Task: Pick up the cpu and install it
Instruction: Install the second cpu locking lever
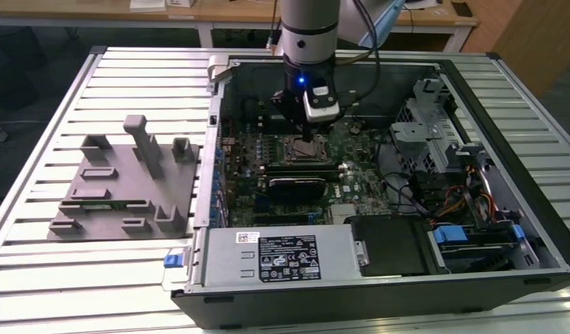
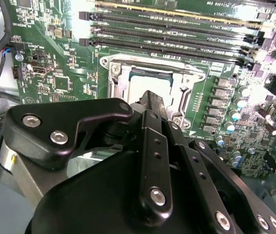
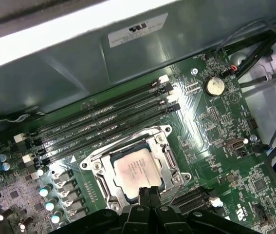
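The cpu [image 1: 303, 147] is a pale silver square lying flat inside the metal socket frame [image 3: 95, 165] on the green motherboard, within the open computer case. Both wrist views look down on the cpu [image 3: 136, 169] [image 2: 138, 87]. My gripper [image 1: 308, 133] hangs straight above the socket. Its two black fingers are pressed together, and the gripper's tip [image 3: 149, 191] [image 2: 151, 99] sits at one edge of the cpu's lid. Nothing shows between the fingers. The fingers hide part of that edge of the chip.
Empty memory slots [image 3: 103, 122] run along one side of the socket. A black card sits in front of it. A power supply [image 1: 275, 254] and a drive cage with cables [image 1: 452, 188] crowd the case. A grey parts fixture [image 1: 117, 188] stands at the exterior view's left.
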